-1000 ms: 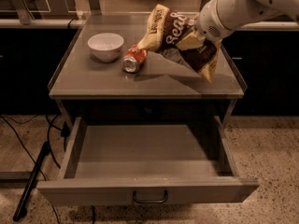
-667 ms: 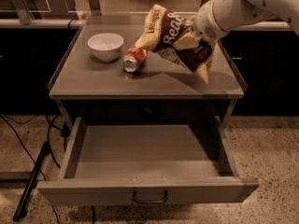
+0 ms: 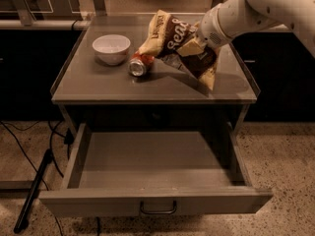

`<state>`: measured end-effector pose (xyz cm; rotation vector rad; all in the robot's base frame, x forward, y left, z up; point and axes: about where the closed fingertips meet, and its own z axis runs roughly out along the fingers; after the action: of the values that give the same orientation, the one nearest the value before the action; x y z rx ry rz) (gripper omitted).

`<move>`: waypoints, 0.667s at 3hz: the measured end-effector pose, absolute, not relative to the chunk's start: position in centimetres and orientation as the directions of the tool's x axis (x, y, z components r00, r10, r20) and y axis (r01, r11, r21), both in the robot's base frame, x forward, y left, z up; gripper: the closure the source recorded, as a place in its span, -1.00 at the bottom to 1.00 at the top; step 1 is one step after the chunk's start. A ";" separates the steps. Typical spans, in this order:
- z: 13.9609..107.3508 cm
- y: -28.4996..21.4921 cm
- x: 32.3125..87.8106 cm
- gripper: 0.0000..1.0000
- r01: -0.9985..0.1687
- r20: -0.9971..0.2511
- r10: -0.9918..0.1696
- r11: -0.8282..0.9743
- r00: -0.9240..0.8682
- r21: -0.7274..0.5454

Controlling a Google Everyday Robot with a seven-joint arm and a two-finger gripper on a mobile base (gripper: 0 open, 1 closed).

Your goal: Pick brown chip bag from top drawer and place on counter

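The brown chip bag [image 3: 173,39], dark brown with pale yellow ends and white "Sea" lettering showing, hangs above the right half of the counter [image 3: 98,85]. My gripper [image 3: 197,45] is shut on the bag's middle, and the white arm comes in from the upper right. The bag's lower yellow end droops toward the counter near its right front. The top drawer [image 3: 152,168] stands pulled wide open below the counter and its inside is bare. Its dark curved handle [image 3: 158,209] is on the front panel.
A white bowl [image 3: 111,48] stands at the counter's back left. A red soda can [image 3: 139,65] lies on its side just left of the bag. Low clear guards [image 3: 246,68] line the counter's sides. Black cables [image 3: 34,186] lie on the floor at left.
The arm has carried the bag a little leftward and lower toward the counter. The bowl, can and drawer have not moved.
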<state>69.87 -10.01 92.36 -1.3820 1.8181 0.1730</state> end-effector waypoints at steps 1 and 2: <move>90.7 -9.8 69.6 1.00 -0.866 -0.670 -0.739 0.380 -0.072 -0.326; 89.1 -9.6 69.1 1.00 -0.878 -0.664 -0.742 0.375 -0.091 -0.299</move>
<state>69.12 -9.64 89.07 -1.4057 1.8668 0.2223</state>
